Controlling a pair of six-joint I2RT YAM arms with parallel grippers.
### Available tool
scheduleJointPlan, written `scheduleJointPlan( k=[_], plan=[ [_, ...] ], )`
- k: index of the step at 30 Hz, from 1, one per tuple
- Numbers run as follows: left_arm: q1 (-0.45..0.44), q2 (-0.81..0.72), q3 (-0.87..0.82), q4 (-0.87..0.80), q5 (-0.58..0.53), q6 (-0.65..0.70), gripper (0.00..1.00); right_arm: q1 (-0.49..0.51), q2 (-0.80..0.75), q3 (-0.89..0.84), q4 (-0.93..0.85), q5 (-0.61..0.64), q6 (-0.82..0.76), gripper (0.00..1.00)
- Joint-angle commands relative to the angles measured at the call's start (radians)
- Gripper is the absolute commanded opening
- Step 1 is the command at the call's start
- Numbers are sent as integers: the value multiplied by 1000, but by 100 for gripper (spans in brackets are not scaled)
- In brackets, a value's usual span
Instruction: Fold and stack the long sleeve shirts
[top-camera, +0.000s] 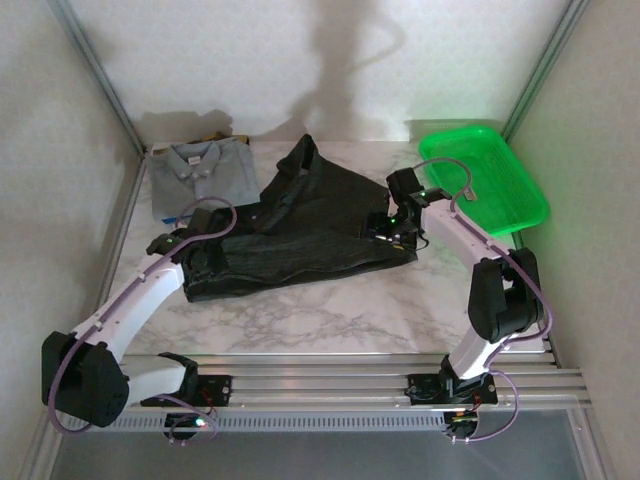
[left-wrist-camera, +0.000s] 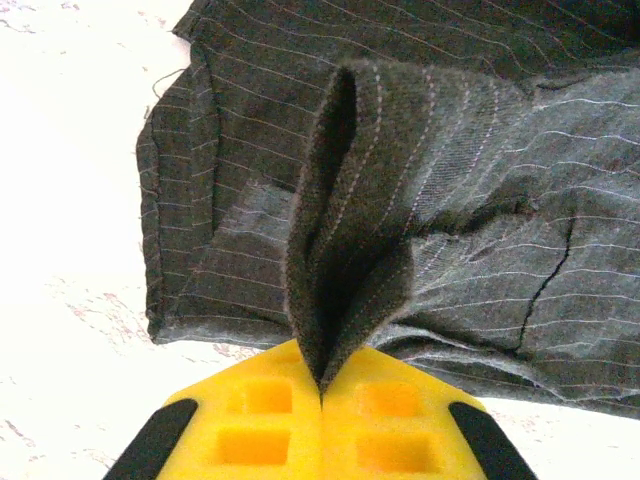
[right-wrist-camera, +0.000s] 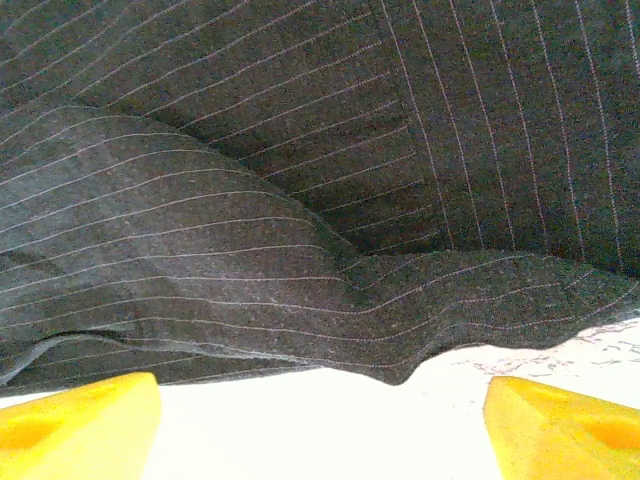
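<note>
While the left gripper (left-wrist-camera: 322, 395) is clamped tight on a raised fold of the dark striped shirt (left-wrist-camera: 470, 170), the right gripper (right-wrist-camera: 320, 425) sits with jaws wide apart and nothing between them; the shirt's hem lies just ahead of its tips, with bare table (top-camera: 350, 320) under them. Main risk: right jaws close short of that hem and grab air. The hem ahead is wavy and looks layered, so they could also nip the top layer alone and the fold would open skewed. Second risk: the left pinch is right at the fingertips on a narrow pleat standing up out of the jaws, so a sideways tug could slide it out and drop the cloth mid-fold. Third: left has a bunched ridge rather than a clean edge or corner, so a lift from there likely drags a lump instead of laying a crease. Fourth: the grey-blue shirt (top-camera: 200, 175) lies folded beyond the left gripper, right up against the dark one (can't tell if they touch), and a pull that way could shove it out of square. Shirt itself: charcoal-black weave with fine pale pinstripes, limp and creased. It's spread rumpled on the table between the two grippers, with one part peaked up on the far side. Seams and a doubled edge show just left of the left tips. Green basket (top-camera: 485, 180) is beyond the right gripper, off the cloth
</note>
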Motion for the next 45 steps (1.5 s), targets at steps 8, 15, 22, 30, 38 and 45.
scheduleJointPlan(
  k=[8,15,22,30,38,45],
  plan=[
    [51,56,32,-2,-43,81,2,9,76,-10,24,-15,52,60],
    [85,89,40,4,-45,89,2,9,174,15,17,19,76,37],
    [112,188,70,6,-91,83,1,9,258,41,-10,83,104,30],
    [115,258,63,32,-61,54,1,8,275,20,-9,128,119,28],
    [117,265,-59,76,-38,-19,4,8,278,5,-10,147,124,28],
    [124,311,-60,81,-66,-38,62,8,258,-23,-30,189,126,28]
  ],
)
